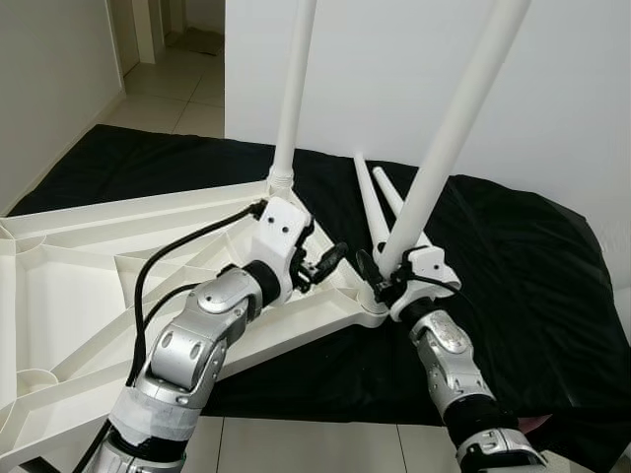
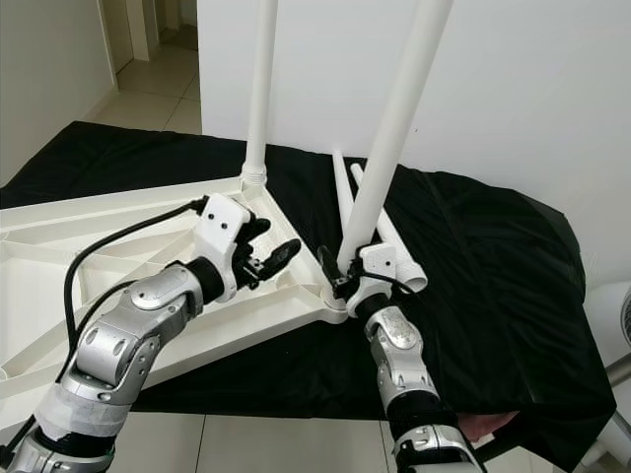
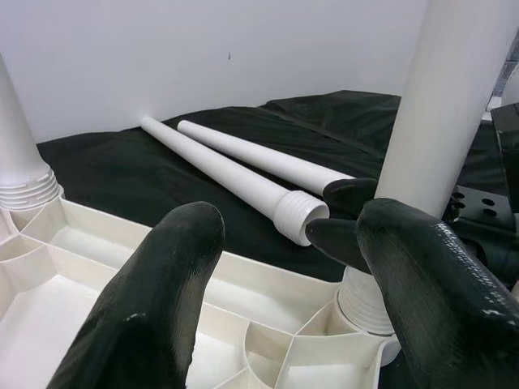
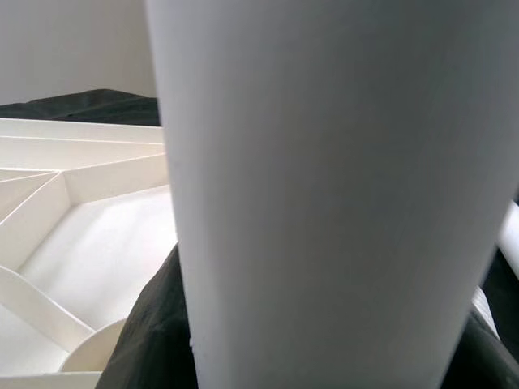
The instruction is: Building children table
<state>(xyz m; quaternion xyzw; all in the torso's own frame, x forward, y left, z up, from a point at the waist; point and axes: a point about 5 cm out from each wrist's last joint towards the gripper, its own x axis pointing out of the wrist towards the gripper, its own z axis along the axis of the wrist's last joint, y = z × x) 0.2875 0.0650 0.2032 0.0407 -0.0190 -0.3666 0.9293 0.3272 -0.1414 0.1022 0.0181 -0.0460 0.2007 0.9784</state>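
Nearest, two silver arms reach forward over a white tiled floor toward an upside-down white tabletop lying on a black cloth. Ribbed underside faces up, one corner socket pointing at the arms.

Right claw sits at that corner, clamped on the lower end of a tilted white leg. Leg's threaded base is at the socket; shaft leans up and to the right, out of frame. In the right wrist view the leg is close up, with the tabletop ribs behind it.

Left claw hovers just beside the same corner, over the tabletop edge, fingers apart and holding nothing. Left wrist view shows the two black fingers spread, with the gripped leg behind the far finger. A black cable loops along the left arm.

Further back, a second leg stands upright, already seated in the next corner of the tabletop.

Beyond the claws, two loose legs lie side by side on the cloth, threaded ends toward the tabletop, tips toward the white wall.

Far left, a doorway with tiled floor behind.
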